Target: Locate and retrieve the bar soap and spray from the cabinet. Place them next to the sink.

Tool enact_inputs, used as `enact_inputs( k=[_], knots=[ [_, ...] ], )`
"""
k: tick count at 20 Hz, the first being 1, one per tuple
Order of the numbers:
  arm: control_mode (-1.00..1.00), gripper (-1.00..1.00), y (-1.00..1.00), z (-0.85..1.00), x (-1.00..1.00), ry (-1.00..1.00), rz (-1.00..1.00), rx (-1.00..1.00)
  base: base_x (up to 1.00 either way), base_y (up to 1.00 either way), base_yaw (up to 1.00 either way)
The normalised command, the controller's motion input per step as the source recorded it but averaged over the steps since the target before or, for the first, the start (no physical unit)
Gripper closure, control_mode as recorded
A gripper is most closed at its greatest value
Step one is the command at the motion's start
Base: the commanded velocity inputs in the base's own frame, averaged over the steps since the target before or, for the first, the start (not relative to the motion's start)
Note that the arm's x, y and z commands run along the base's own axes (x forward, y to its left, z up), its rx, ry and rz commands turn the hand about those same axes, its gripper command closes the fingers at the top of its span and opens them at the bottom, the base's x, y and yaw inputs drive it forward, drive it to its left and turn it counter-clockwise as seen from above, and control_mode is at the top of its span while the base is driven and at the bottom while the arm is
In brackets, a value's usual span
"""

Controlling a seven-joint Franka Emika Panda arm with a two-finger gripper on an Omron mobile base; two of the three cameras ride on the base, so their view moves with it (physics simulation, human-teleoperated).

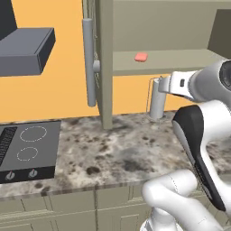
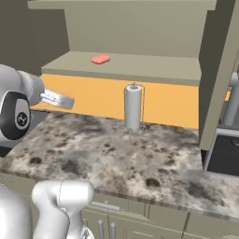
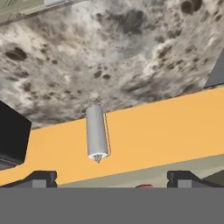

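While the gripper [image 3: 111, 180] hangs with fingers spread, the bar soap [image 1: 141, 57] lies on the cabinet [image 2: 140, 70] shelf beyond it.

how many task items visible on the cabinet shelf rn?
1. The bar soap lies on the open cabinet shelf, above and left of the paper towel roll on the counter. No spray is visible; it may be hidden beyond the frame.

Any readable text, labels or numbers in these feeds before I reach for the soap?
None readable.
The bar soap on the cabinet shelf is plain pink.
The paper towel roll is blank.
The stovetop has only ring marks and two knobs, no legible markings.
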Motion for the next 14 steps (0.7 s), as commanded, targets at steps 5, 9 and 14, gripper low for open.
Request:
enact_inputs(
  k=[5,9,14],
  knots=[
    [-1.00,-1.00,0.01,0.48,0.15,0.00,0.00,-0.05,0.00,0.00,0.00],
    [-1.00,-1.00,0.09,0.44,0.21,0.03,0.00,-0.11,0.00,0.00,0.00],
    [-1.00,-1.00,0.21,0.17,0.32,0.02,0.00,-0.12,0.00,0.00,0.00]
  ],
)
